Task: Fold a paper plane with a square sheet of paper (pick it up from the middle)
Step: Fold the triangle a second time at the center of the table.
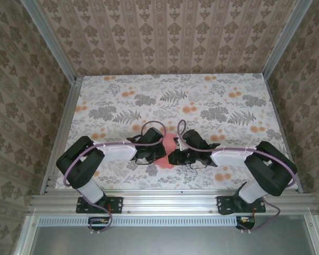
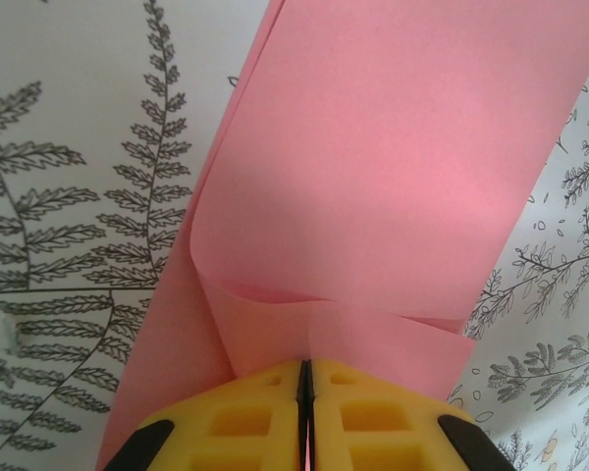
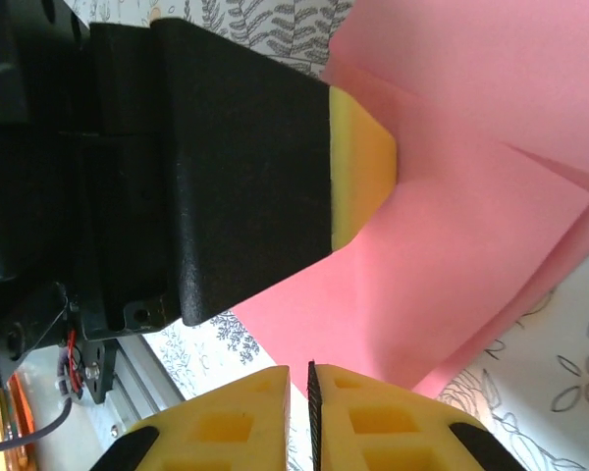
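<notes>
The square sheet of paper (image 1: 168,153) is sitting at the near middle of the desk (image 1: 202,101), caught between the two wrists, which are meeting nose to nose over it. It is no longer a flat square. In the left wrist view the paper (image 2: 393,177) is showing overlapping layers, with a soft, unpressed fold line running across just ahead of the fingers.

The left pincer (image 2: 306,365) is resting on the paper, its yellow pads slightly apart with the pink layers running beneath them. From the right wrist it is appearing side-on as a black body with a yellow tip (image 3: 365,167) resting on the sheet (image 3: 471,245).

The right pincer (image 3: 310,371) is standing at the lower edge of the sheet with its fingers almost together and only a slim dark slit between them. I cannot tell whether it is nipping the paper's edge or closing on nothing.

Judging by this, a fold is being shaped but not yet creased. To do it well:

- The left pincer should be acting as the anchor — any slip there will be skewing the layers.
- The right pincer should be taking a free edge or corner shallowly, so that it is not crumpling the thin sheet.
- The flap should be carried over gently, without pulling against the anchor, since paper this thin is likely to tear or buckle.
- The edges should be lining up before anything is pressed down onto the desk.
</notes>
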`<state>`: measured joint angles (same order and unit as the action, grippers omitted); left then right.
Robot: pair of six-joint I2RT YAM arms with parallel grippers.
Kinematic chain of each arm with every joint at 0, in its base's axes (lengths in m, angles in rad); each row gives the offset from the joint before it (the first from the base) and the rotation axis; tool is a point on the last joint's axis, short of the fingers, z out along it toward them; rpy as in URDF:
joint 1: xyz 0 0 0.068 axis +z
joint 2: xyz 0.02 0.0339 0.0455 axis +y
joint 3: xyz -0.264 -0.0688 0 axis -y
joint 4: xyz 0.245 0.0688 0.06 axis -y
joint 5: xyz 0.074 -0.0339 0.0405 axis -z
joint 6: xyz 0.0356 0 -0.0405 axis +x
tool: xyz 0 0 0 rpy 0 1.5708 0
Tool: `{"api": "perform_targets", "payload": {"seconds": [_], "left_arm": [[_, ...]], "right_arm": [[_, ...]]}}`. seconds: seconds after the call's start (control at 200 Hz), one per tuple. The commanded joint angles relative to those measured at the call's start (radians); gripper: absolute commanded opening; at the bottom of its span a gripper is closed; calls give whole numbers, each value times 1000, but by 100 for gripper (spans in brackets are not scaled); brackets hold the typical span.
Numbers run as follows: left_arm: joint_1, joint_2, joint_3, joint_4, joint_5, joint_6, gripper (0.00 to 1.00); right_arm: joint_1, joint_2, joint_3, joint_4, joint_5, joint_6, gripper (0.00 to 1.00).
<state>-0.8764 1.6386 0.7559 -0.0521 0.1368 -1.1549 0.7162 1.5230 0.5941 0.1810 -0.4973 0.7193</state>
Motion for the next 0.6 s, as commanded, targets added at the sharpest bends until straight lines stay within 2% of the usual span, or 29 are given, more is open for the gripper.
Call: {"api": "perform_targets", "payload": {"seconds": [0.0, 0.355, 0.595], "left_arm": [[-7, 2, -1, -106, -17, 29, 11], [-9, 5, -4, -111, -16, 32, 11], [-10, 6, -10, -112, -22, 31, 11]], "right_arm": [[9, 38, 34, 18, -43, 44, 16], [11, 112, 59, -64, -35, 28, 16], [11, 146, 33, -51, -45, 37, 16]]}}
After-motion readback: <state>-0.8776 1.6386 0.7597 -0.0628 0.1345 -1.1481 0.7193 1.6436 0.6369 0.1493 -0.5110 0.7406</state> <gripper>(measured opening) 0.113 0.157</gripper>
